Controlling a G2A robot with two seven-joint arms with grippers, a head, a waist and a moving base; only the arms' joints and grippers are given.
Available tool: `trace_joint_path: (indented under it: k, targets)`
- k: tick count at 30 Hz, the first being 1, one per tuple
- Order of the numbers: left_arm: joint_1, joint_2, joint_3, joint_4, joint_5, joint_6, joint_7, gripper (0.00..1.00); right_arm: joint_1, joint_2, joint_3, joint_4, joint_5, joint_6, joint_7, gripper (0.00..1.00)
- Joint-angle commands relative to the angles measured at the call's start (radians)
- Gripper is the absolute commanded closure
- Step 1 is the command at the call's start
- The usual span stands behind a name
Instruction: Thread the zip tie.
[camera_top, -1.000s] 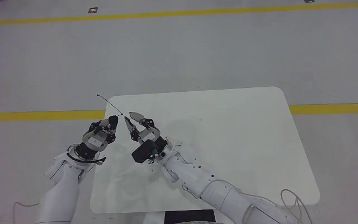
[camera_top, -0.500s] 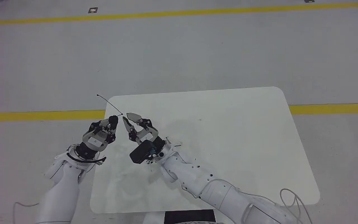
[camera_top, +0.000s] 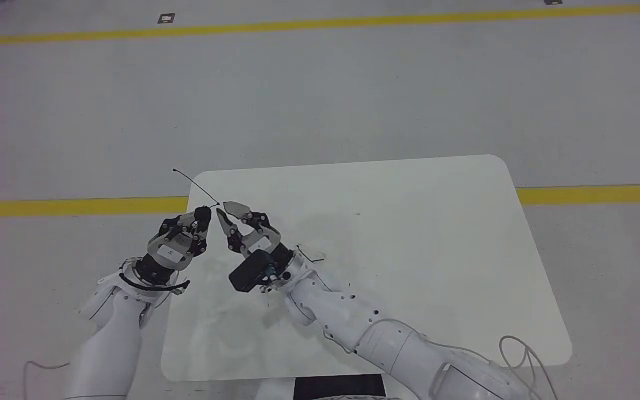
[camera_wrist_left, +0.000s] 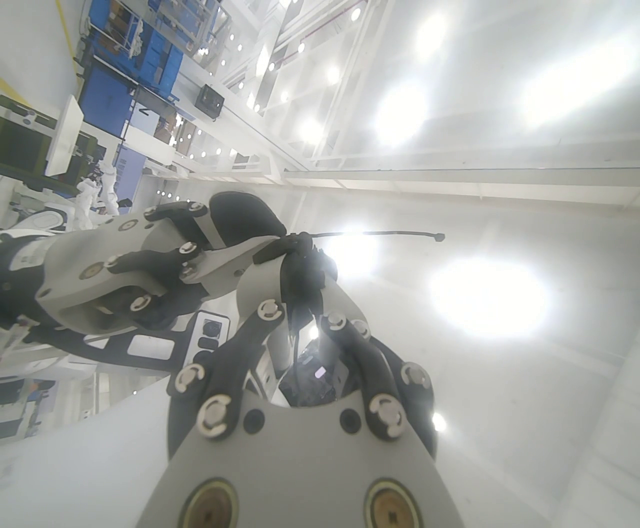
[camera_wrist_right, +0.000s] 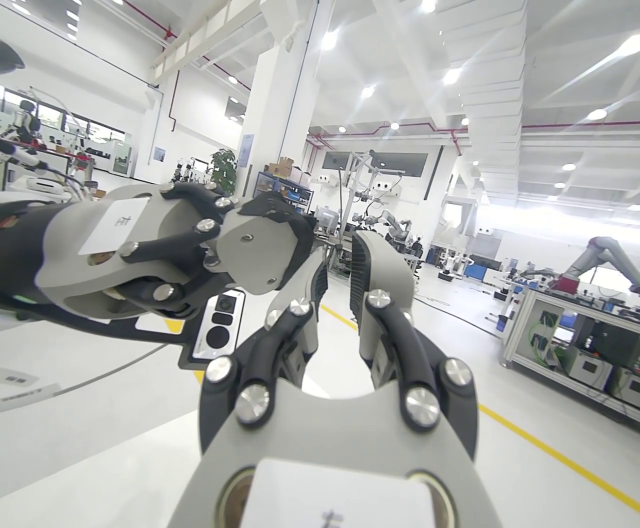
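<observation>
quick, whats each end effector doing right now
left end effector: closed on the zip tie
right end effector: open, holding nothing

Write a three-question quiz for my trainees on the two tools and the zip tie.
1. True or false: the right tool is shut on the zip tie.
2. Which tool holds the zip tie? A) the left tool B) the right tool C) neither
3. Fill in: the right tool is ____.
Key: 1 false; 2 A; 3 open.
</observation>
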Motion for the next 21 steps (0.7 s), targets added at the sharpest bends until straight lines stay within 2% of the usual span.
trace_joint_path:
  k: [1,21]
  targets:
    - [0.0,0.0,0.0,0.0,0.0,0.0,0.0,1.0,0.001,-0.001,0.002,0.002,0.0,0.0,0.0,0.87]
    - [0.0,0.0,0.0,0.0,0.0,0.0,0.0,1.0,0.012,-0.013,0.006,0.025,0.0,0.0,0.006,0.9]
